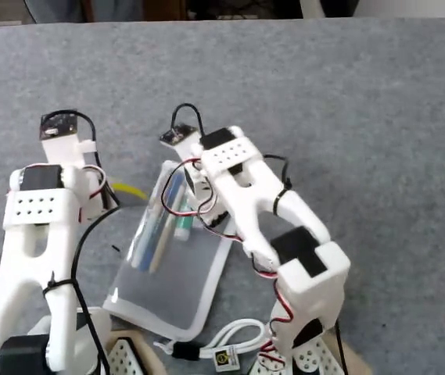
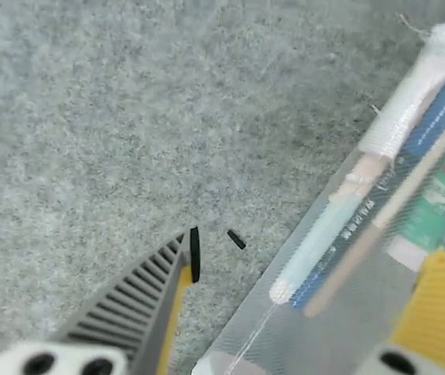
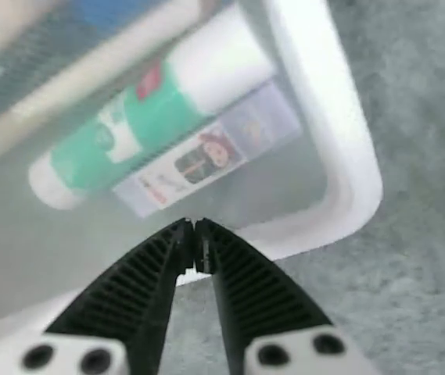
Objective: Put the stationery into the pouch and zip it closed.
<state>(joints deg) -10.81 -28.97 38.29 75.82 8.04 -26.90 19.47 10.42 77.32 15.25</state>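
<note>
A clear pouch (image 1: pixel 177 273) with a white edge lies flat between the two arms. Inside it are pens (image 1: pixel 158 226) and a green-and-white glue stick (image 1: pixel 183 223). In the left wrist view the pens (image 2: pixel 363 226) and glue stick (image 2: pixel 433 211) lie side by side in the pouch (image 2: pixel 339 328). My left gripper (image 2: pixel 300 301) is open and low over the pouch's edge, one finger over the carpet and its yellow finger (image 2: pixel 433 305) over the pouch. My right gripper (image 3: pixel 195 234) is shut, tips at the pouch's white edge (image 3: pixel 339 156) beside the glue stick (image 3: pixel 144 125). Whether it pinches anything there is hidden.
Grey carpet (image 1: pixel 347 109) covers the table. A tiny black piece (image 2: pixel 236 239) lies on it beside the pouch. A white cable (image 1: pixel 230 340) loops near the arm bases at the front. Open room lies at the back and right.
</note>
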